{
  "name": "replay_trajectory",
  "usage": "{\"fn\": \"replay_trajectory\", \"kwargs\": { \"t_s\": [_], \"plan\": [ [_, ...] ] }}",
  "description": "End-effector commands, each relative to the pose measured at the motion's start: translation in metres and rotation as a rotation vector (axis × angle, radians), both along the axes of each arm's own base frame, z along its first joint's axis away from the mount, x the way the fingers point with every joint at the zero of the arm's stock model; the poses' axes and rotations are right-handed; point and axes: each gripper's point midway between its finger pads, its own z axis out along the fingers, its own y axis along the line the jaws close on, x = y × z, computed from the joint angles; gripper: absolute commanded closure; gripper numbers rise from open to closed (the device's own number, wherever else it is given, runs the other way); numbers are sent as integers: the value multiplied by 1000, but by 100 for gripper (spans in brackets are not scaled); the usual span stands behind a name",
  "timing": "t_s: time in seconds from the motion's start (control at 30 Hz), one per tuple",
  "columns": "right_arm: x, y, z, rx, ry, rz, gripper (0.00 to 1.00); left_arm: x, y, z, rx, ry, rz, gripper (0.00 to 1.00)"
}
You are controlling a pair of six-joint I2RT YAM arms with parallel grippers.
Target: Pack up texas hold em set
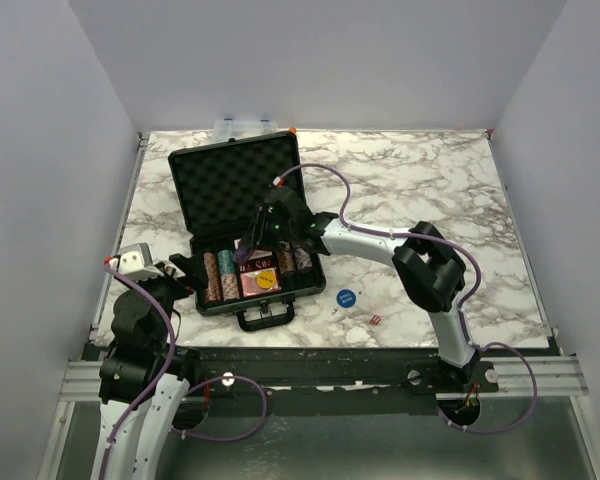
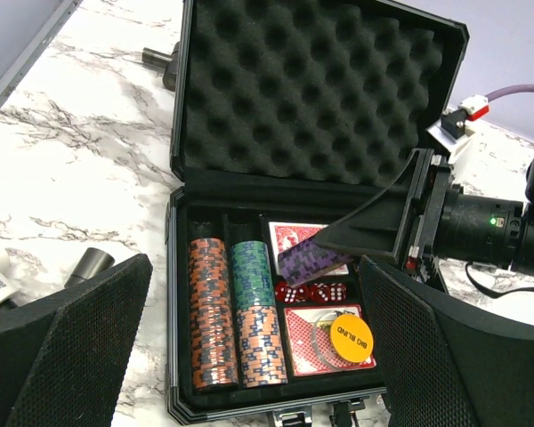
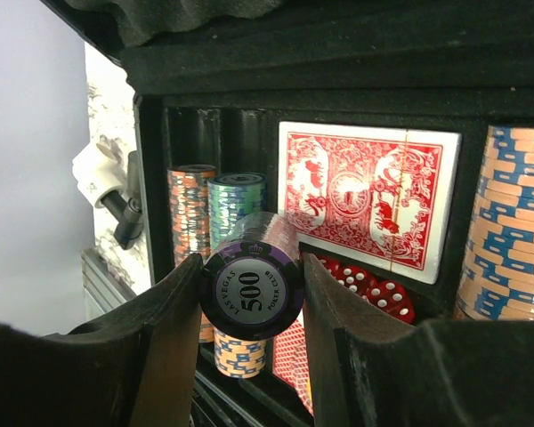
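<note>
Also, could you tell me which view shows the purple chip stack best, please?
The right wrist view: the purple chip stack sits close between the jaws, its 500 face readable. The left wrist view shows only its striped side; the top view, a purple speck.

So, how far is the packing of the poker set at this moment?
Done: chip stacks, two card decks, red dice and a yellow button lie in the briefcase. In hand: the right gripper holds a purple chip stack above the case. Left: the blue button and tiny dice lie on the table; the lid is open.
</note>
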Motion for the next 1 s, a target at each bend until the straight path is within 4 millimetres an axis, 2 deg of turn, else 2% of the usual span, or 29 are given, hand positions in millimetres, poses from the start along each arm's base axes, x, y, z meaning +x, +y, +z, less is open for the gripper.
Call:
{"fn": "replay_trajectory", "kwargs": {
  "t_s": [0.0,0.23,0.4,0.67,0.97],
  "plan": [
    [-7,6,-10,31,24,-1,99,3,-5,0,11,-3,-30,1],
    [-12,-11,-33,-35,52,-38,99,3,-5,0,12,-5,-31,1],
    [-15,-25,-41,-85,68,-67,93,3,-5,0,12,-4,-30,1],
    [-32,-38,-51,-116,120,-46,69,2,-5,1,12,-9,-29,1],
    [-32,-57,-41,-165,84,-81,33,2,-4,0,12,-9,-26,1]
  ]
}}
